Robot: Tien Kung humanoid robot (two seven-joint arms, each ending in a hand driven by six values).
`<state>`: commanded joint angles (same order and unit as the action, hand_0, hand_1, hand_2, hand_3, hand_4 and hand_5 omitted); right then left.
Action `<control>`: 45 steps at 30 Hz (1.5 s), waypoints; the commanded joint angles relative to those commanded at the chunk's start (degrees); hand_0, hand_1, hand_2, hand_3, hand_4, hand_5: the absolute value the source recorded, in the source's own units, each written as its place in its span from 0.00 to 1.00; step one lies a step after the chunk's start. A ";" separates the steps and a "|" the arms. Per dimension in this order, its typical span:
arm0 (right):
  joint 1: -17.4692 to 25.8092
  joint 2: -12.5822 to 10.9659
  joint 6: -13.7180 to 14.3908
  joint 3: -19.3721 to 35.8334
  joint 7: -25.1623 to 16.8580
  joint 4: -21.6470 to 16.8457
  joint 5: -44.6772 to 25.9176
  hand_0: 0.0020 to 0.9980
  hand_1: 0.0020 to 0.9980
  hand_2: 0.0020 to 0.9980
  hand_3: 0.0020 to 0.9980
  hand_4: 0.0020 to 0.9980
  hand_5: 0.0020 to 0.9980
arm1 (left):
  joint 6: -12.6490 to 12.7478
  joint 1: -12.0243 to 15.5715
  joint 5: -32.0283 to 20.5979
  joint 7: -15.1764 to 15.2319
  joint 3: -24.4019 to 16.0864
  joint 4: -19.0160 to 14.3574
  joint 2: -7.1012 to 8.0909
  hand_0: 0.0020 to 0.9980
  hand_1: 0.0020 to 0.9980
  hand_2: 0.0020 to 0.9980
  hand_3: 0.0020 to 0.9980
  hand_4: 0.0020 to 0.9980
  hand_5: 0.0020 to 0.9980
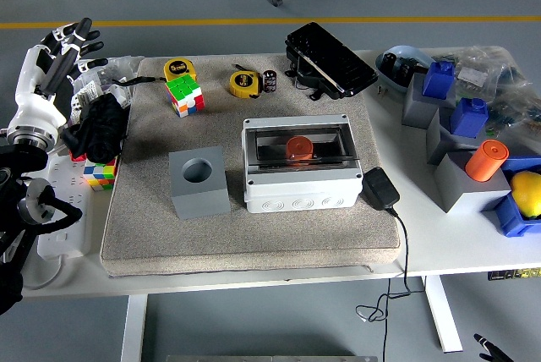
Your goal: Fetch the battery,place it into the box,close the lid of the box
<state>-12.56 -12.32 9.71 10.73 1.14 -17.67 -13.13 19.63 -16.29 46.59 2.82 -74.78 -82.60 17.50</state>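
1. Hovering at the table's left edge, the left hand [52,56] is spread wide and empty; an orange battery [297,148] sits inside the box [300,166].
2. The clear lid [301,144] looks shut; a careless swing inward could knock the Rubik's cube [185,95].

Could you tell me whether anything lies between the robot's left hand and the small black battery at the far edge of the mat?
Yes. The left hand is raised at the table's left edge, fingers spread and empty. Between it and the battery lie the Rubik's cube with a yellow tape measure behind it, then a second yellow tape measure right beside the battery.
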 joint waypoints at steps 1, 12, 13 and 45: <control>0.01 0.03 -0.02 -0.12 0.00 0.00 0.00 0.59 0.64 0.66 0.58 0.94 0.50 | -0.11 -0.03 -0.01 -0.05 0.07 -0.01 0.03 0.44 0.64 0.62 0.60 0.97 0.48; -0.34 -0.18 0.11 -0.28 -0.25 -0.11 0.34 0.58 0.64 0.66 0.58 0.94 0.50 | -0.26 -0.13 -0.29 -0.11 1.90 0.38 -0.14 0.44 0.63 0.62 0.60 0.97 0.48; -0.22 -0.14 0.12 -0.20 -0.30 -0.10 0.36 0.58 0.64 0.66 0.58 0.94 0.50 | -0.30 -0.08 -0.31 -0.16 2.17 0.48 -0.08 0.44 0.63 0.62 0.60 0.97 0.48; 1.09 0.44 -0.08 1.59 -0.68 -0.04 0.64 0.58 0.64 0.66 0.58 0.94 0.50 | -0.65 -0.59 -0.26 -0.62 3.47 0.61 -1.36 0.44 0.62 0.62 0.60 0.97 0.49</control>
<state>-11.47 -11.88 9.63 12.32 0.46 -17.71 -12.49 18.98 -16.88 46.33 2.20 -71.31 -81.98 16.14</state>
